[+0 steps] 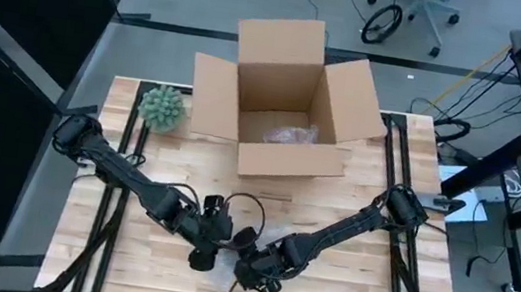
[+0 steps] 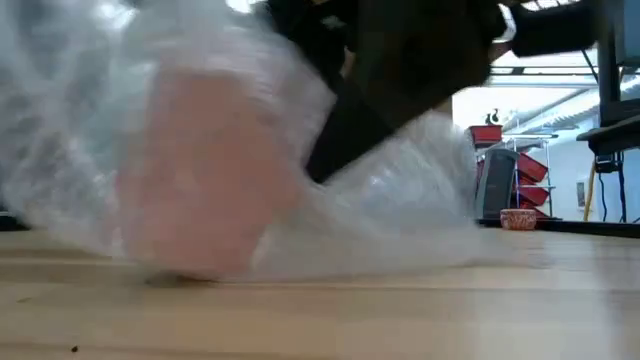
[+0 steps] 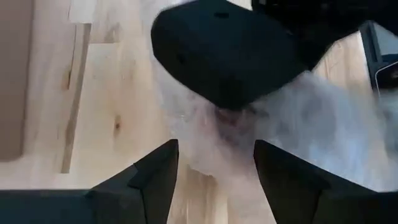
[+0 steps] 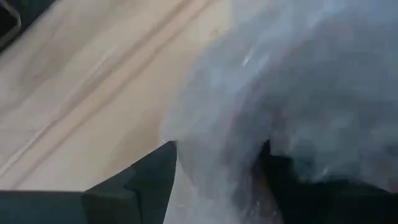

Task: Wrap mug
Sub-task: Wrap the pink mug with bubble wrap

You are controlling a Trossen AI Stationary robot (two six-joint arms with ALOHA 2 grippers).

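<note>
Wooden worktop [image 1: 168, 159], near edge: your left end effector [image 3: 216, 168] stands released beside the clear bubble wrap [image 2: 400, 210] over the pink mug [image 2: 205, 170]; right end effector [image 4: 217, 177] too. Next, fold the loose wrap tight.

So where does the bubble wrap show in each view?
High: bubble wrap at the near table edge, between both grippers.
Low: fills the left and middle, pink mug inside.
Left wrist: centre.
Right wrist: right side.
Shared landmark: the wooden table.

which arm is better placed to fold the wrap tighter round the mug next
Probably right: the right hand has bubble wrap between its fingers over the mug. The left hand is open beside it.
</note>
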